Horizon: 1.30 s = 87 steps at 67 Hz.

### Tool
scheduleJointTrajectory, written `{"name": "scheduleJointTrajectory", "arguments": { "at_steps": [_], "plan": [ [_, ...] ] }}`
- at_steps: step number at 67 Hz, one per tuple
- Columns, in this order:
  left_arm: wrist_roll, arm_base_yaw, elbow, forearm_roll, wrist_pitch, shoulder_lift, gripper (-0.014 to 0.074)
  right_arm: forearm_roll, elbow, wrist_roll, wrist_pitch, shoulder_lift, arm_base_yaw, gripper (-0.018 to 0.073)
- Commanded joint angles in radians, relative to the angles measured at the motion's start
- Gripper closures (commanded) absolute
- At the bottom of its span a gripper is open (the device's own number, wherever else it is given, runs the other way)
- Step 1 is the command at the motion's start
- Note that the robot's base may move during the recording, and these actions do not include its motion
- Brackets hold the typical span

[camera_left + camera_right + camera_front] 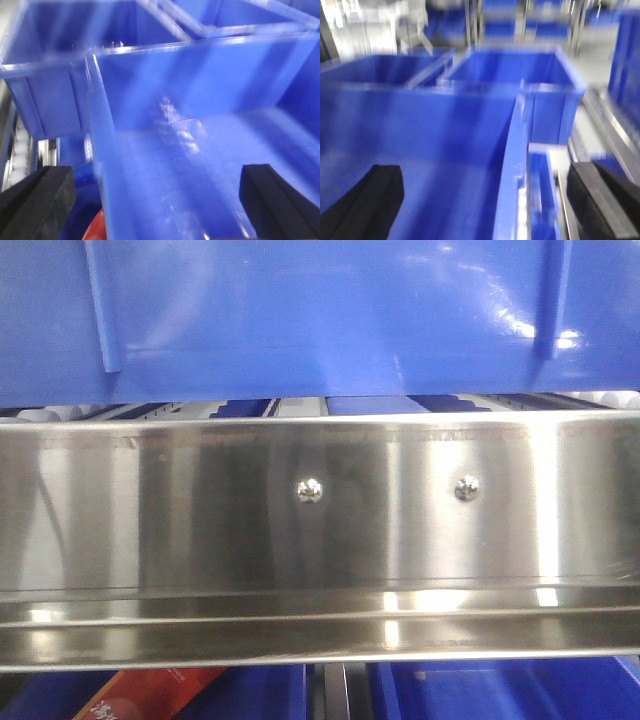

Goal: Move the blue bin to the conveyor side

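Observation:
The blue bin [320, 310] fills the top of the front view, its glossy ribbed side wall above a steel rail. In the left wrist view my left gripper [157, 187] is open, its black fingers [35, 200] wide apart on either side of the bin's left wall [105, 165]. In the right wrist view, which is blurred, my right gripper [485, 192] is open, its fingers [605, 200] on either side of the bin's right wall [512, 165]. Neither wall touches a finger. The bin looks empty inside. The dark grey conveyor belt is out of view.
A shiny stainless-steel rail [200, 510] with two screws runs across the front view, rollers just above it. Below it are smaller blue bins, one with red contents [150, 695]. More blue bins [520, 75] stand behind the big one. A red object [97, 231] shows under the left wall.

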Motion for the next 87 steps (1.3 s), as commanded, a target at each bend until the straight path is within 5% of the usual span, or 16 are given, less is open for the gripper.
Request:
{"name": "scheduleJointTrajectory", "arguments": {
  "at_steps": [1, 11, 22, 47, 87],
  "plan": [
    [-0.005, -0.007, -0.07, 0.01, -0.003, 0.042, 0.0025, -0.004, -0.114, -0.007, 0.084, 0.085, 0.002, 0.0],
    [-0.005, -0.007, -0.174, 0.064, 0.077, 0.1, 0.0025, -0.004, -0.278, -0.007, 0.2, 0.203, 0.002, 0.0],
    [-0.073, -0.007, -0.304, 0.152, 0.313, 0.212, 0.0025, -0.007, -0.429, -0.007, 0.361, 0.33, 0.002, 0.0],
    [-0.144, -0.007, -0.384, 0.154, 0.313, 0.369, 0.0025, -0.132, -0.554, 0.046, 0.429, 0.516, -0.002, 0.0],
    [-0.146, -0.007, -0.382, 0.154, 0.313, 0.496, 0.0025, -0.126, -0.48, 0.031, 0.429, 0.667, -0.022, 0.0]
  ]
}}
